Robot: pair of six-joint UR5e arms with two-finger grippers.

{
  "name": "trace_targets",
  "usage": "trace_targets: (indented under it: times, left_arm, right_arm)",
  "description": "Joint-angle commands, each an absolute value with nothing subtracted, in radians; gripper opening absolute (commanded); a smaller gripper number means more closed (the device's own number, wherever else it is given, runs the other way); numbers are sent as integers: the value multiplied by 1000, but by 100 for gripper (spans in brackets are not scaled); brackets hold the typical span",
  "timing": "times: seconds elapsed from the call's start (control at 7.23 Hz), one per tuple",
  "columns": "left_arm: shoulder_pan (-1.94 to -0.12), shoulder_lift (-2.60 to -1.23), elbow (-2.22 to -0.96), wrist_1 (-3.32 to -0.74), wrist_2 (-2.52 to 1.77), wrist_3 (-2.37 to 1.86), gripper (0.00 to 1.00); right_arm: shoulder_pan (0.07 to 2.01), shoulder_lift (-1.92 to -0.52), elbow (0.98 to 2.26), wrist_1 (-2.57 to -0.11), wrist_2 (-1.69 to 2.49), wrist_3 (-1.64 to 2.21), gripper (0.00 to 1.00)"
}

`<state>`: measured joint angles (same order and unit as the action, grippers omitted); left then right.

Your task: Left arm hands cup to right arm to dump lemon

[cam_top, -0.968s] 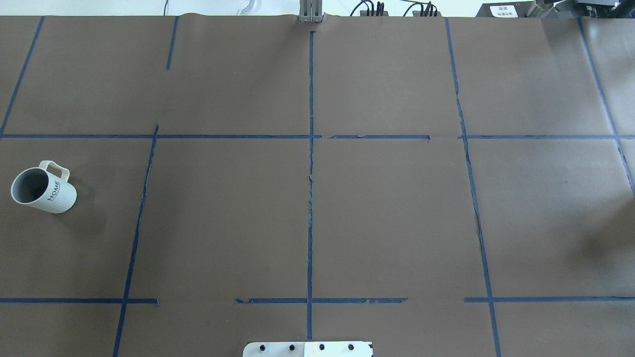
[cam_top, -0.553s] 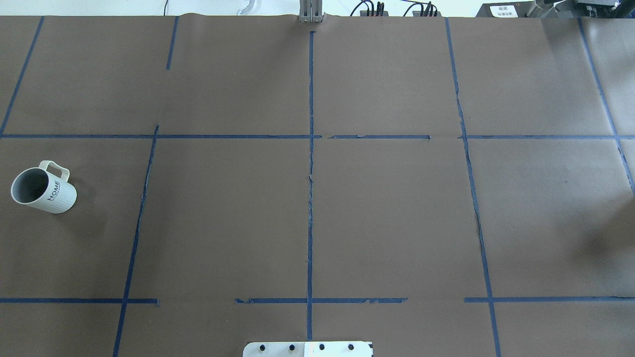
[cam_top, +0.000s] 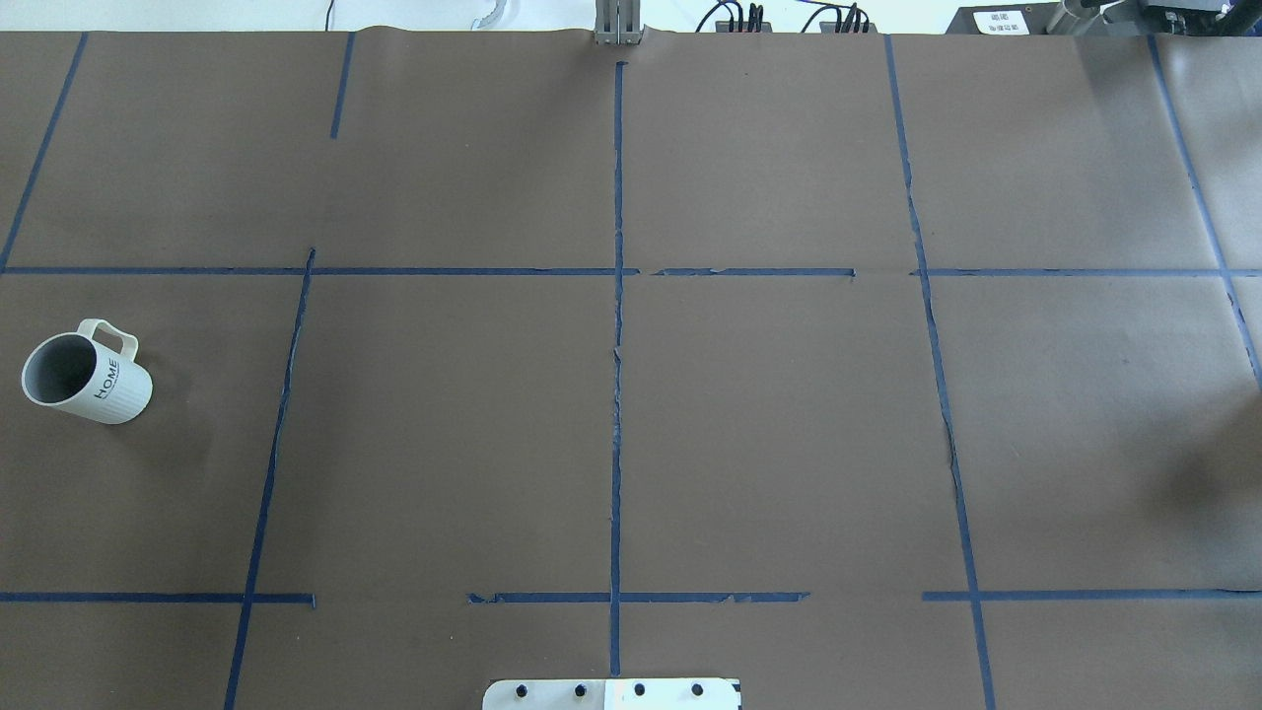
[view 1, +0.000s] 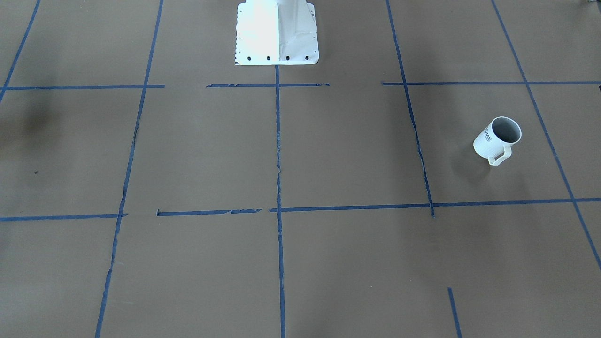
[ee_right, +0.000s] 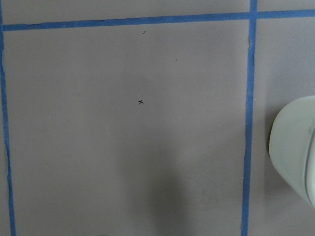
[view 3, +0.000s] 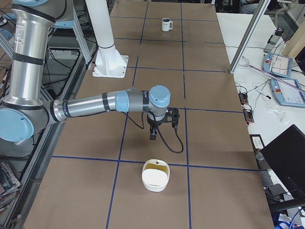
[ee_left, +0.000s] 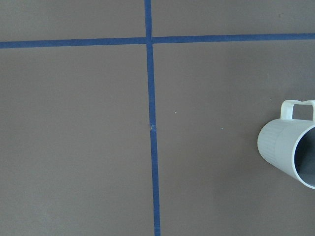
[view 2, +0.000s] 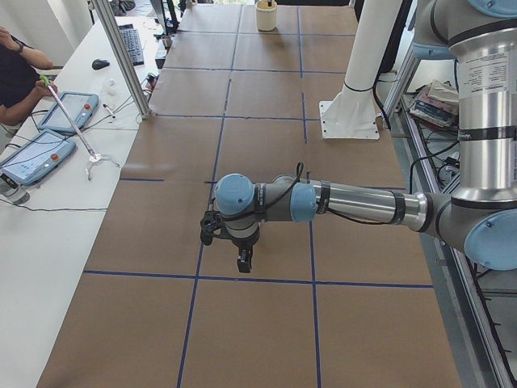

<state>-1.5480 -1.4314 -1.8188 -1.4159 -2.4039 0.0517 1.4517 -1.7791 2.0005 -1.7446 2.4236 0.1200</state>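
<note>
The cup (cam_top: 94, 385) stands upright on the table (cam_top: 789, 444), near the end on the robot's left and about midway between the robot's long edge and the opposite one. It stands free of both arms. It is glossy white, a slightly tapered cylinder with fine vertical ribs. Its flat-topped loop handle is turned toward the far long edge, the inside is smooth grey, and the side carries the dark letters HOME.

Matte brown paper covers the table. Blue tape (cam_top: 618, 394), frayed and broken in places, marks it into rectangles. At the middle of the robot's long edge sits a white metal base plate (view 1: 277, 51) with a row of four bolt holes, and a round white column (view 3: 102, 28) rises from it.

The left arm (view 2: 355, 202) is a smooth silver tube with light-blue joint caps, and it reaches out level above the left end of the table. The left tool (view 2: 243, 265) is black and hangs point-down from the wrist, clear of the paper. The right arm (view 3: 90, 106) is built the same way and reaches over the right end. The right tool (view 3: 152, 137) points down near a smooth, rounded white bin (view 3: 155, 177) with a pale yellowish inside. Each tool shows only in a side view, so I cannot tell how far either is open.

In all there are one cup, one bin, two arms, two tools, one base plate and one column.
</note>
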Motion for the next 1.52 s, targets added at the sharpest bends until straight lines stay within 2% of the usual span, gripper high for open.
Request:
trace_targets:
  times: [0.0,0.41,0.69,1.38]
  left_arm:
    - [-1549,-1430,-1809,-1422,-2402,55,100]
    - [-1548,-1442,-1813,-1424,-2407,55,100]
    - [-1549,-1447,-1804,-1457,-2413,54,100]
    - [-1548,-1448,-1804,-1459,-2413,43,100]
  right_arm:
    - [1457,-1799,2049,-1740,2356,124,100]
    - [1456,-1812,1984,-1736,2355,82,100]
    - [1486,-1810,1880,-1736,2402,-106,100]
    - [1525,-1838,1887,-1678,2398,-7,100]
